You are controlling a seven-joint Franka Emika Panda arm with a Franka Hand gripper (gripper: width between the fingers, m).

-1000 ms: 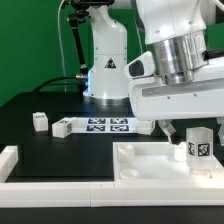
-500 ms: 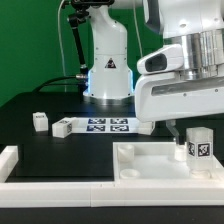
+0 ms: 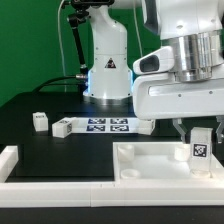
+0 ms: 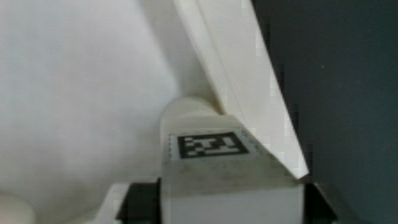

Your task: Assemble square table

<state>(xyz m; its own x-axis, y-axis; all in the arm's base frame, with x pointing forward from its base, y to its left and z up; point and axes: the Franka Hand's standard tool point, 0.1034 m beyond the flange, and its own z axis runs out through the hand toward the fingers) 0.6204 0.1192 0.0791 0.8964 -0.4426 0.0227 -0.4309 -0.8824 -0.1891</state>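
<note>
We saw the square table's top [image 3: 155,166], a white tray with a raised rim, lying on the black bench [image 3: 60,150] at the near side, toward the exterior view's right. One white leg [image 3: 200,147] stood upright inside the tray near its right edge, with its tag facing the camera. The tool [image 3: 190,128] hung directly over that leg. One finger [image 3: 181,126] sat just beside the leg on the exterior view's left, and the other finger was just beside the leg on the right. The jaws pressed on the leg.

In the wrist view the same leg [image 4: 210,150] showed its tag close beside the tray's rim [image 4: 240,90], with dark bench beyond the rim.

Farther back, toward the exterior view's left, a second leg [image 3: 40,121] lay loose on the bench. A third leg [image 3: 62,127] lay just beside the left end of the marker board [image 3: 105,125]. A low white border rail [image 3: 10,160] ran along the near edge, and the arm's base [image 3: 105,60] stood at the far side.
</note>
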